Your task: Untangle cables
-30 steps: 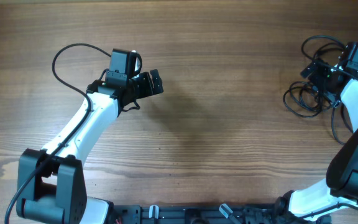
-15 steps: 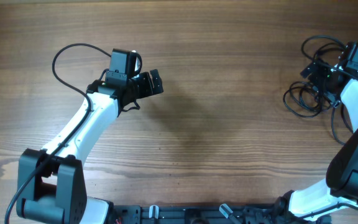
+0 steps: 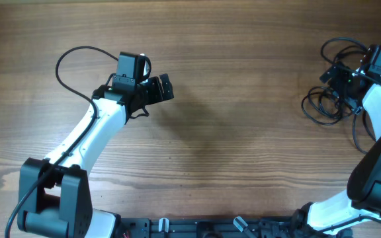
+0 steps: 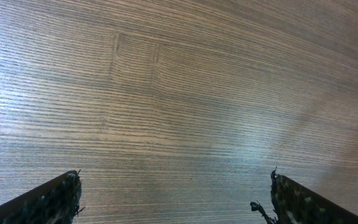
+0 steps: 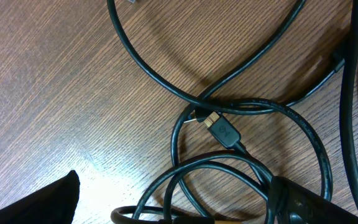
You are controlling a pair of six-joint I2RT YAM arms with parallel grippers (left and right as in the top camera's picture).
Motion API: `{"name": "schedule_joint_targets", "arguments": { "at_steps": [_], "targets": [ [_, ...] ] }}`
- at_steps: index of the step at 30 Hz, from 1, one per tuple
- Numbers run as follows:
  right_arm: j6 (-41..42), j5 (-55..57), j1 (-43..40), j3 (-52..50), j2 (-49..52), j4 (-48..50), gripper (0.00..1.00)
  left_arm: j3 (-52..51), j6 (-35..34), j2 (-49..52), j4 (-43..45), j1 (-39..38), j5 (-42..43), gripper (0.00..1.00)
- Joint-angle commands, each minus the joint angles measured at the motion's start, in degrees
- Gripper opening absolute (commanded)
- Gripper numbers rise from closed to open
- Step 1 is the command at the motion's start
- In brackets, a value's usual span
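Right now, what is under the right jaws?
Looped cables on the wood table, crossing near a small plug. The open jaws hang above them. One finger covers where the lower loops run, so that stretch cannot be seen.

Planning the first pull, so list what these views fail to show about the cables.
1. Overhead: the right hand covers part of the cables; crossings underneath are hidden.
2. Right wrist: loops run off the frame edges, so cable count is unclear.
3. Left wrist: shows only table; no cables.
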Motion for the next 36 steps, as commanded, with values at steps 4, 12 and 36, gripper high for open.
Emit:
{"name": "schedule_joint_targets", "arguments": {
  "at_steps": [4, 12, 36],
  "targets": [
    [0.02, -0.7, 0.24, -0.37, 0.11, 0.22, 1.0, 0.28, 0.26, -1.55, -0.07, -0.72, -0.92, 1.0],
    [0.07, -0.7, 0.24, -0.37, 0.11, 0.22, 0.99, 0.26, 0.26, -9.29, -0.07, -0.72, -0.9, 1.0],
    [0.04, -0.7, 0.24, -0.37, 0.11, 0.22, 1.0, -6.86, 0.44, -23.71, 2.01, -0.55, -2.67, 1.0]
  ]
}}
